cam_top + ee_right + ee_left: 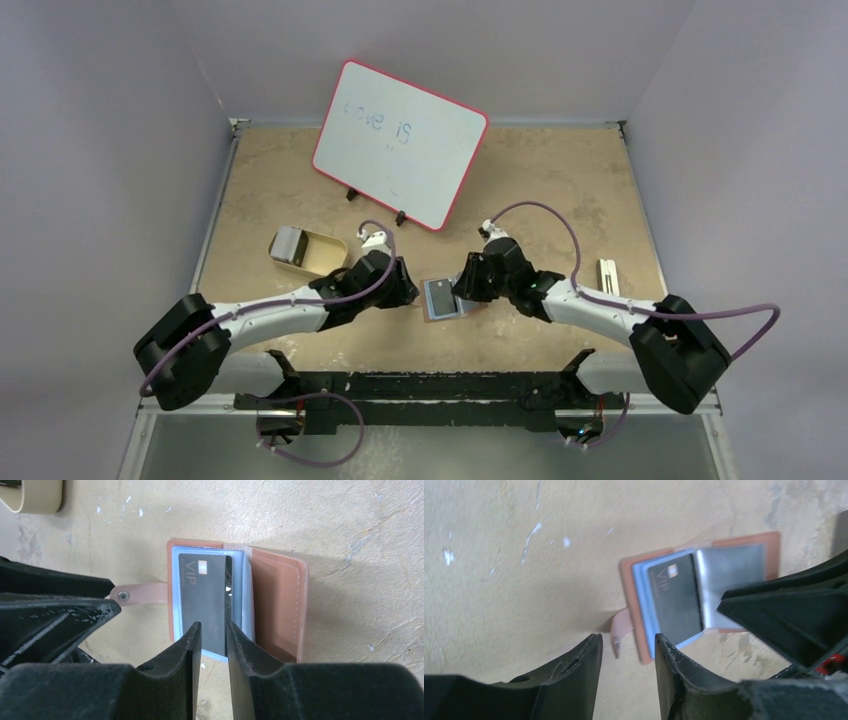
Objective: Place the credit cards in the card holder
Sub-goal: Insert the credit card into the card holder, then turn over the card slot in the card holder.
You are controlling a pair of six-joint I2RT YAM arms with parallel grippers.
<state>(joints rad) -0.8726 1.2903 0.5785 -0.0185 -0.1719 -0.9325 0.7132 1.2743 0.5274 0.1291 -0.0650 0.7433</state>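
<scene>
The card holder (441,299) is a brown wallet lying open on the table between my two grippers. A dark grey credit card marked VIP (205,594) sits in its pale blue sleeve (642,600); the card also shows in the left wrist view (676,600). The tab strap with its snap stud (123,596) points toward my left gripper. My left gripper (626,641) is open and empty, just off the strap side. My right gripper (213,628) hovers over the card's near edge, its jaws slightly apart and holding nothing. A grey card-like stack (289,244) lies in the tan tray.
The tan oval tray (322,255) stands left of the wallet behind my left arm. A red-rimmed whiteboard (400,142) stands propped at the back. A small white object (607,275) lies at the right. My two grippers are close together over the wallet.
</scene>
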